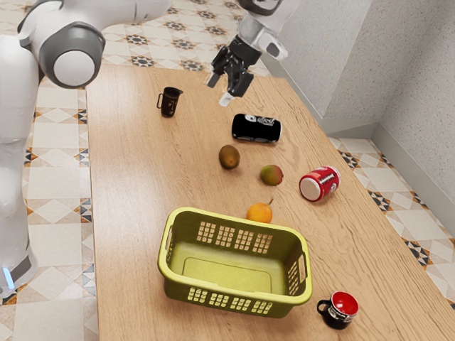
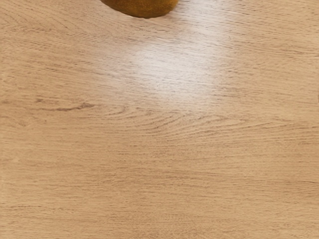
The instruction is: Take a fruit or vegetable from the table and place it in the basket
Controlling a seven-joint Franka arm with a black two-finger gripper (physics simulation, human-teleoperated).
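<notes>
The claw point(image 1: 219, 89) is wide open over the counter point(image 1: 135, 185), with nothing in it. The brown fruit point(image 1: 229, 157) and the green and red one point(image 1: 271, 175) sit on the counter, and the orange one point(image 1: 259, 212) (it has a little stem) is right by the yellow-green basket point(image 1: 234, 303).

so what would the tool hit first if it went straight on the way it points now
The tool would likely meet the tabletop, with the brown fruit off its line; depth unclear.
</notes>
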